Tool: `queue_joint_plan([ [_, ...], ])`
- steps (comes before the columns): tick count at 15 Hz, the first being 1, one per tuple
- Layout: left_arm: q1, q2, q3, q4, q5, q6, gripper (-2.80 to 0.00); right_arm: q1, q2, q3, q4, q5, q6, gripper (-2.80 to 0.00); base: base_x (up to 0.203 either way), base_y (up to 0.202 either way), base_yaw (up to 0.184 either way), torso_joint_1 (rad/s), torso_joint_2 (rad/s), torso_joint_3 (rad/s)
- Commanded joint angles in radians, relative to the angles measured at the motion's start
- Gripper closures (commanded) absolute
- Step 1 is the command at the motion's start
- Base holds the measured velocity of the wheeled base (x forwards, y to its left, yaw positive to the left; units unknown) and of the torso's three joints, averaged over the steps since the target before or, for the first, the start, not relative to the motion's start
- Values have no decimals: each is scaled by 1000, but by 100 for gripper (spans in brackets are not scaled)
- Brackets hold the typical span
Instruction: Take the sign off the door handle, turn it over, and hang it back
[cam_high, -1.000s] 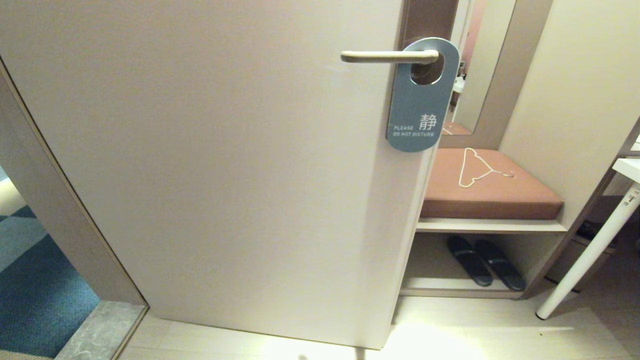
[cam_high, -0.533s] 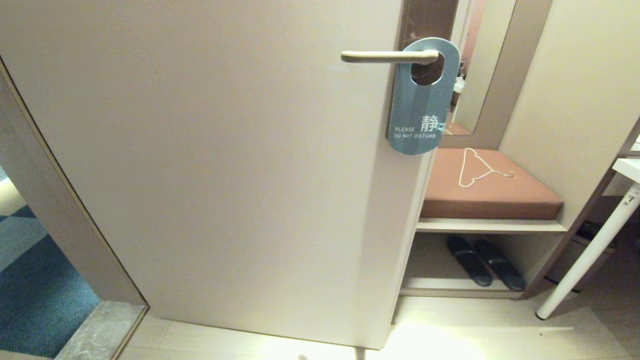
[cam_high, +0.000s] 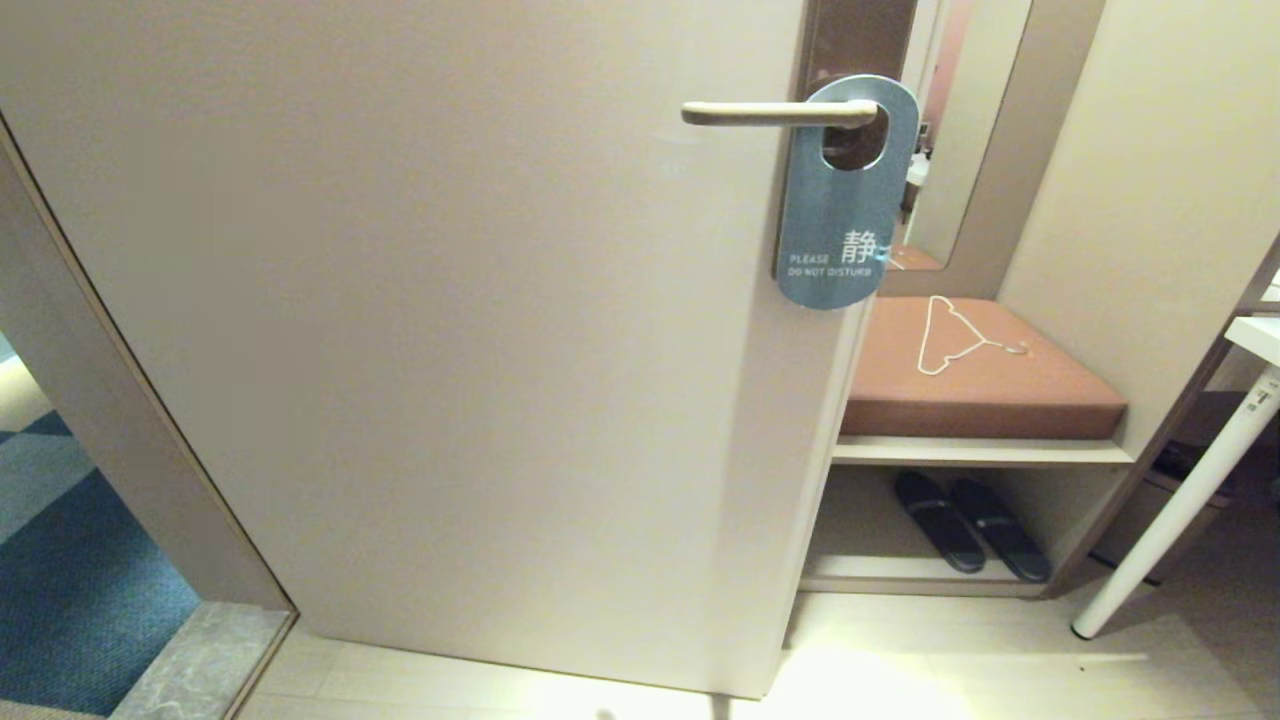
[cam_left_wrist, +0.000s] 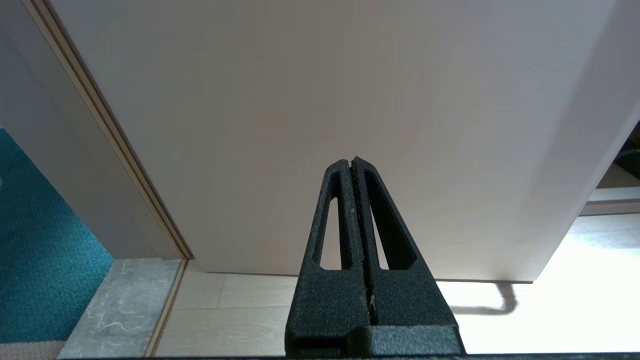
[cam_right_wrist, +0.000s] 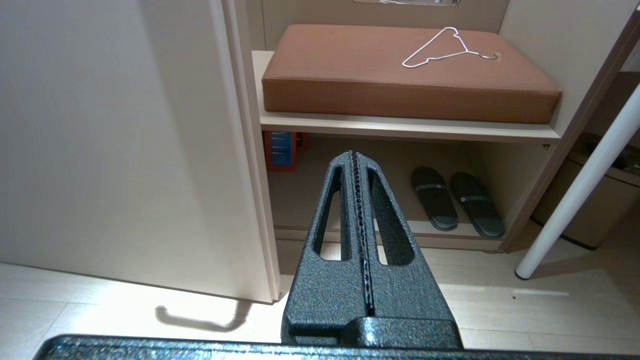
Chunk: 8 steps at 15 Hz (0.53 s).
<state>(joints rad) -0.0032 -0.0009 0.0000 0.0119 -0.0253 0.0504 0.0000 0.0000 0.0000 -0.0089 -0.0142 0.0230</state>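
Observation:
The sign (cam_high: 838, 205) hangs by its oval hole on the door handle (cam_high: 775, 113), near the door's right edge in the head view. Its grey-blue face reads "PLEASE DO NOT DISTURB". The handle is a slim beige lever lying level. Neither arm shows in the head view. My left gripper (cam_left_wrist: 350, 161) is shut and empty, low down and facing the bare lower door. My right gripper (cam_right_wrist: 354, 153) is shut and empty too, low by the door's edge, pointing toward the shelf unit. Both are far below the sign.
The beige door (cam_high: 450, 330) fills most of the head view. Right of it, a shelf holds a brown cushion (cam_high: 975, 375) with a white wire hanger (cam_high: 950, 335); dark slippers (cam_high: 970, 525) lie beneath. A white table leg (cam_high: 1180, 505) slants at far right. Blue carpet (cam_high: 70, 590) lies beyond the door frame at left.
The sign has swung slightly on the handle, its lower end drifting a little to the right. Nothing else has moved.

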Motion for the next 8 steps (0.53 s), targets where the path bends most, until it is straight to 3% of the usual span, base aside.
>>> queue_joint_plan([
  [1, 0, 2, 0, 0, 1, 0, 0, 0, 0, 0, 0, 0, 0, 0, 0, 0, 0, 0, 0, 0],
  [8, 0, 2, 0, 0, 2, 0, 0, 0, 0, 0, 0, 0, 0, 0, 0, 0, 0, 0, 0, 0],
])
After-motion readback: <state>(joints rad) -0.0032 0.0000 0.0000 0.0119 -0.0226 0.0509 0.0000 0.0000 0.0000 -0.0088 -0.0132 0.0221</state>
